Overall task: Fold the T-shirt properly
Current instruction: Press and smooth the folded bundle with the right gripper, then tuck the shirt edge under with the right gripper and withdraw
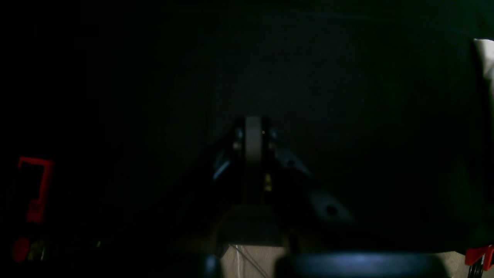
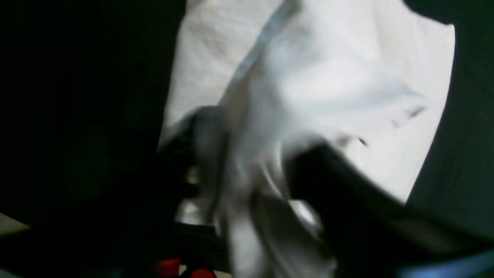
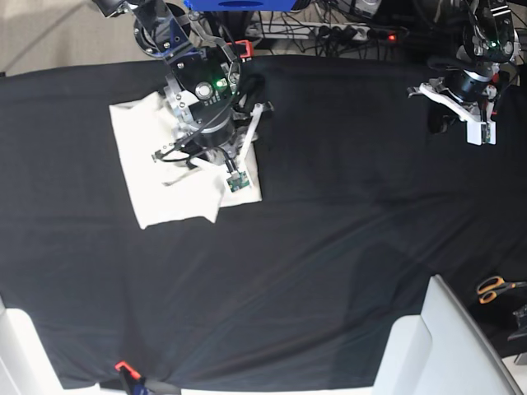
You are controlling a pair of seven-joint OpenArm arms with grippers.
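The cream T-shirt (image 3: 156, 177) lies folded into a rough rectangle on the left part of the black table cloth (image 3: 329, 247). My right gripper (image 3: 193, 156) hovers over the shirt's right half. In the right wrist view the T-shirt (image 2: 347, 77) covers the middle of the frame, blurred. A bunch of it hangs between the spread fingers of the right gripper (image 2: 258, 162), which stands open. My left gripper (image 3: 440, 115) sits far off at the back right, away from the shirt. The dark left wrist view shows the left gripper (image 1: 252, 143) shut with nothing in it.
Orange-handled scissors (image 3: 494, 288) lie at the right edge. A white panel (image 3: 428, 346) juts in at the front right. A red clamp (image 3: 123, 368) grips the cloth's front edge. Cables and a power strip (image 3: 346, 33) run behind the table.
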